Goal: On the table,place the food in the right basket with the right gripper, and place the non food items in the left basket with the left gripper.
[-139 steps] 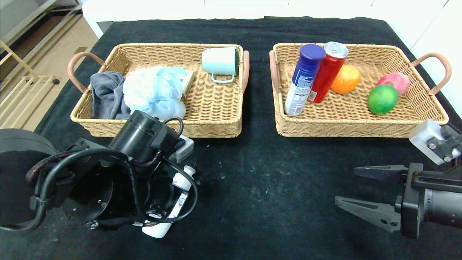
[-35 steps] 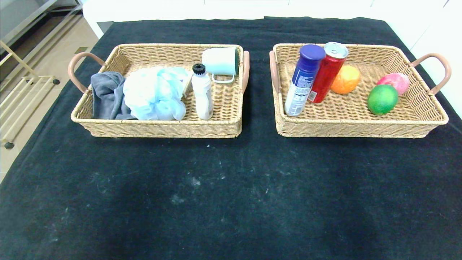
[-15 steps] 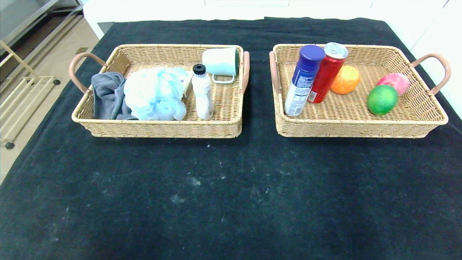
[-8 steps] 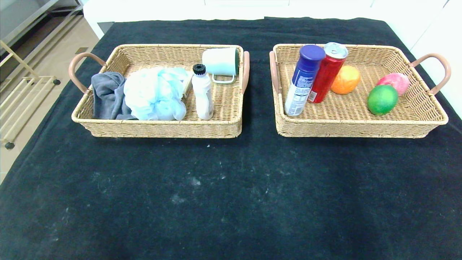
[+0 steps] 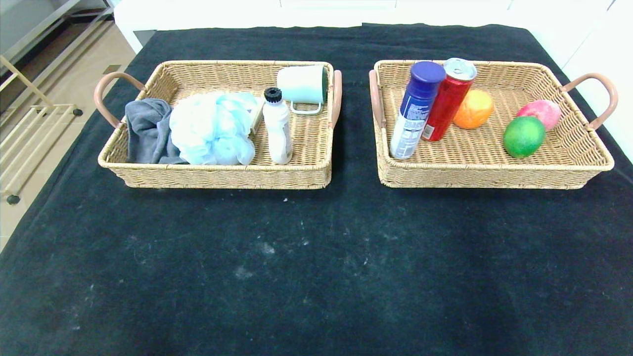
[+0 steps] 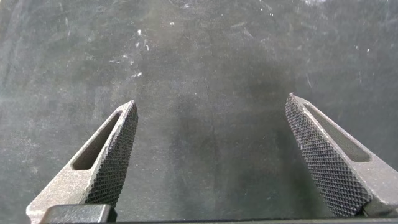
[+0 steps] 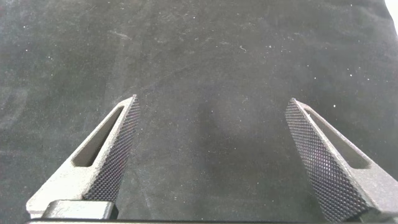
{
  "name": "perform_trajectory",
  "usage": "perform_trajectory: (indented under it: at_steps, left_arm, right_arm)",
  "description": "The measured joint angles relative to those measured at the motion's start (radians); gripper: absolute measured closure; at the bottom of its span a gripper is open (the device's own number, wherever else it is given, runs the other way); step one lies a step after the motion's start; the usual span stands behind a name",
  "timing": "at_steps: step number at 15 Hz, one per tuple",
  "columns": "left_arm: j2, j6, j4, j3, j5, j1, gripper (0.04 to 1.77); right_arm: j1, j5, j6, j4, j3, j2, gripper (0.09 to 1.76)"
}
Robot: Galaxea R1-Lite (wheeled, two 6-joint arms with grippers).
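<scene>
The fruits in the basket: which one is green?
The green fruit at the front of the right basket; the orange one and pink one sit behind it.

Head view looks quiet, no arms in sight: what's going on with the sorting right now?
Nothing is being handled. The left pincer and right pincer both stand open and empty over bare black table, out of the head view. The left basket holds the white bottle, blue pouf, a grey cloth and a mug. The right basket holds the canister, red can and fruit, including the lime. Sorting looks done.
</scene>
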Motion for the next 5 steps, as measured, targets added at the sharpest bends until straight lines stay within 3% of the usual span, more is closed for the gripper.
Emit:
perform_trajectory:
  at_steps: [5]
  left_arm:
    - [0.0, -0.075, -0.006, 0.0, 0.023, 0.0, 0.09]
  right_arm:
    - [0.0, -0.003, 0.009, 0.0, 0.0, 0.0, 0.14]
